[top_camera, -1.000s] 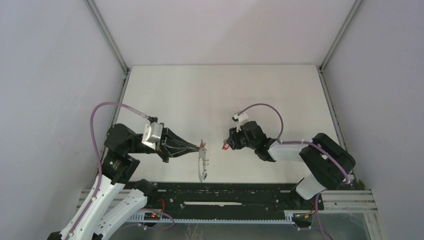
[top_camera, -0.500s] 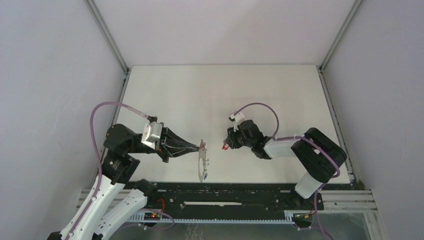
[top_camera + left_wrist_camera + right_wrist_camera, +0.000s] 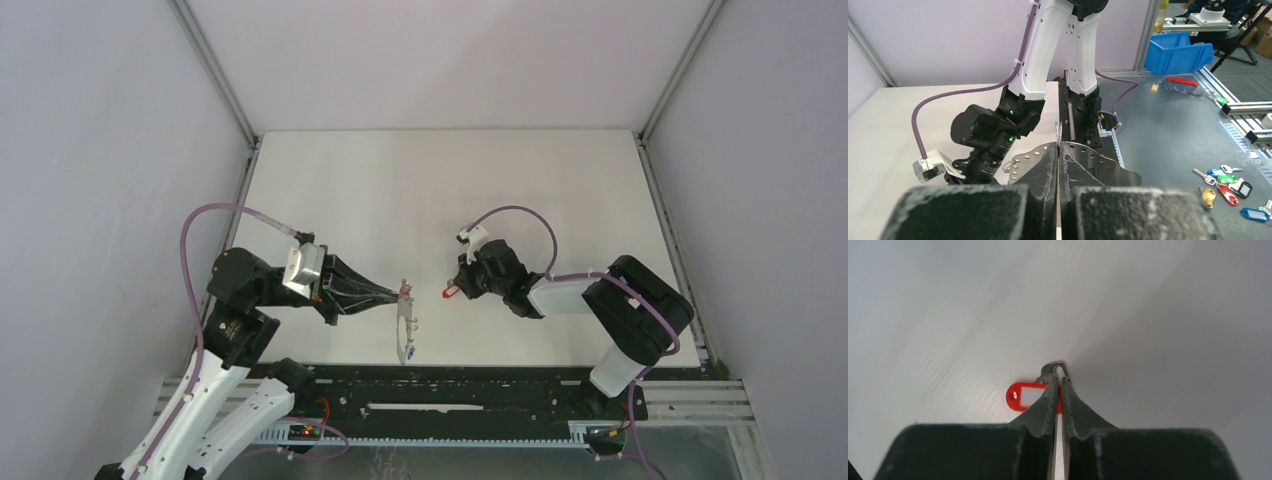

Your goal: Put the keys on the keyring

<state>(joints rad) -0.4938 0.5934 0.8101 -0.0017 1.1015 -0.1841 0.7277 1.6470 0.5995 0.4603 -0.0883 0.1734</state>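
Keyring (image 3: 405, 320), thin grey metal, is hanging from the tightly closed left end effector (image 3: 400, 291) near the middle of the white surface's (image 3: 450, 180) near edge, a blue-headed key (image 3: 409, 352) dangling below. Just beside it, the right end effector (image 3: 1058, 384) is pinching the red-tagged key (image 3: 1023, 396). Off the surface, a blue plastic bin (image 3: 1175, 50) and coloured key tags (image 3: 1228, 182) are lying.

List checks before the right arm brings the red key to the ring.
1. Left gripper shut on keyring: ok.
2. Right gripper pinching red key by its metal end: ok.
3. Red key apart from keyring, nothing between them: ok.
4. Ring's opening facing the key: cannot tell.
5. Blue key at ring's lower end, threaded on: cannot tell.
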